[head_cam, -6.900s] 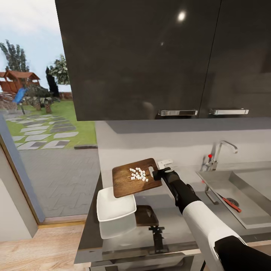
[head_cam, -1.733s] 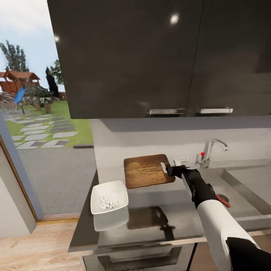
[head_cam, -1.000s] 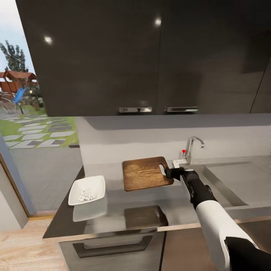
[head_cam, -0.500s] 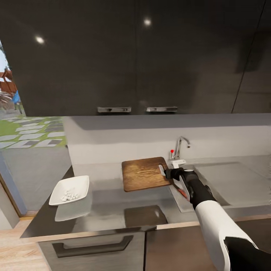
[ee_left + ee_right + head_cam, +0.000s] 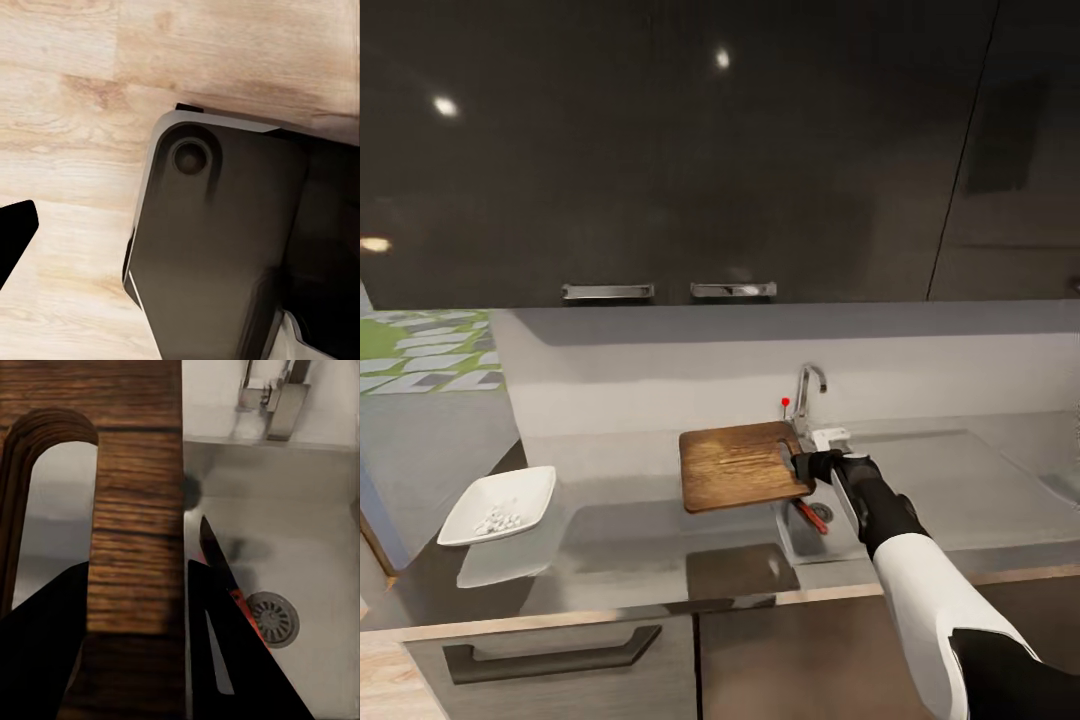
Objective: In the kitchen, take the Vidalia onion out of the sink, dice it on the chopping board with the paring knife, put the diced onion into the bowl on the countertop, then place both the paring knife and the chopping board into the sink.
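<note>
My right gripper [image 5: 806, 466] is shut on the handle end of the brown chopping board [image 5: 738, 466], holding it level in the air over the countertop [image 5: 620, 520] and the left edge of the sink [image 5: 842, 540]. In the right wrist view the black fingers [image 5: 45, 660] clamp the board's handle strip [image 5: 135, 547]. The red-handled paring knife [image 5: 812, 515] [image 5: 223, 577] lies in the basin by the round drain [image 5: 274, 619]. The white bowl [image 5: 532, 487] sits at the counter's left end with the diced onion [image 5: 496, 521] in it. One black fingertip [image 5: 13, 234] of the left gripper hangs over wooden floor.
The chrome tap [image 5: 807, 385] with its red knob [image 5: 785, 402] stands just behind the board. Dark wall cabinets [image 5: 710, 150] hang low above the counter. The steel drainboard [image 5: 970, 485] stretches to the right. The robot's dark base [image 5: 225, 255] is below the left wrist.
The camera has swung right. The onion cubes that lay on the tilted board over the bowl now lie in the bowl; the board has levelled and been carried right to the sink's edge.
</note>
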Robot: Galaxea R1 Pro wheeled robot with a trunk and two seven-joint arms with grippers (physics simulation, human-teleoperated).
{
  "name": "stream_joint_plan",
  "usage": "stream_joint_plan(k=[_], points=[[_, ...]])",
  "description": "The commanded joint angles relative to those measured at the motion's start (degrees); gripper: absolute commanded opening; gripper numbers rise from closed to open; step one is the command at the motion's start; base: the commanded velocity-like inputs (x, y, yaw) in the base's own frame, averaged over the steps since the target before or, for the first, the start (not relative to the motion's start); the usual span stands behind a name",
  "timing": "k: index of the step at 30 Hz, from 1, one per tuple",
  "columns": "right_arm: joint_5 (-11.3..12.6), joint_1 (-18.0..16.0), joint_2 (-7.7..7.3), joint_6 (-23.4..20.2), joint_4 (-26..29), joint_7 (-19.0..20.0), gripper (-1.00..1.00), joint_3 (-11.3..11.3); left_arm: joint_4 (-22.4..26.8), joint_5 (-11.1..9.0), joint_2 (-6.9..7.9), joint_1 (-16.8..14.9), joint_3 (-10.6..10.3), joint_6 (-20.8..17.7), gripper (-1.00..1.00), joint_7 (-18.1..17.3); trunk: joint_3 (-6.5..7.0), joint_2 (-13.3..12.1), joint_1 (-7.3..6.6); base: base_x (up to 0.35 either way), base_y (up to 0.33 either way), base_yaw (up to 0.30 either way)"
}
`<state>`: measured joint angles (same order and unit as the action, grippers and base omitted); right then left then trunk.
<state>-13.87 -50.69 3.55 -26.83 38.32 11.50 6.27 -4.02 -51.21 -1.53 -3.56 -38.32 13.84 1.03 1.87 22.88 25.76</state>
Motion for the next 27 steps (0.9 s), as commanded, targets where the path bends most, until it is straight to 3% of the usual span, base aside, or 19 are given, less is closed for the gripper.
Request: stream_joint_plan(k=[1,10,20,25,27], points=[[-0.79,-0.02,0.32,-0.16,-0.1,0.18,-1.0,0.41,-0.2,-0.04,-0.06,-0.04,-0.35,0.29,1.0,0.11,-0.02,0.04,0.02,0.0,-0.319,0.0],[-0.81,-0.02,0.91,-0.07,-0.8,-1.31,-1.0,0.41,-0.2,-0.09,-0.05,-0.04,-0.35,0.29,1.0,0.11,-0.02,0.04,0.02,0.0,-0.284,0.0],[-0.81,-0.02,0.93,-0.07,-0.96,-3.68,-1.0,0.41,-0.2,-0.07,-0.05,-0.04,-0.35,0.31,1.0,0.11,-0.02,0.04,0.02,0.0,-0.083,0.0],[-0.25,-0.02,1.65,0.96,-0.96,-13.18,-1.0,0.64,-0.2,-0.06,-0.05,-0.04,-0.35,0.31,1.0,0.11,-0.02,0.04,0.02,0.0,-0.001,0.0],[1.75,-0.02,1.99,2.88,-1.18,-17.71,-1.0,0.72,-0.2,-0.06,-0.05,-0.04,-0.35,0.31,1.0,0.11,-0.02,0.04,0.02,0.0,0.0,0.0]])
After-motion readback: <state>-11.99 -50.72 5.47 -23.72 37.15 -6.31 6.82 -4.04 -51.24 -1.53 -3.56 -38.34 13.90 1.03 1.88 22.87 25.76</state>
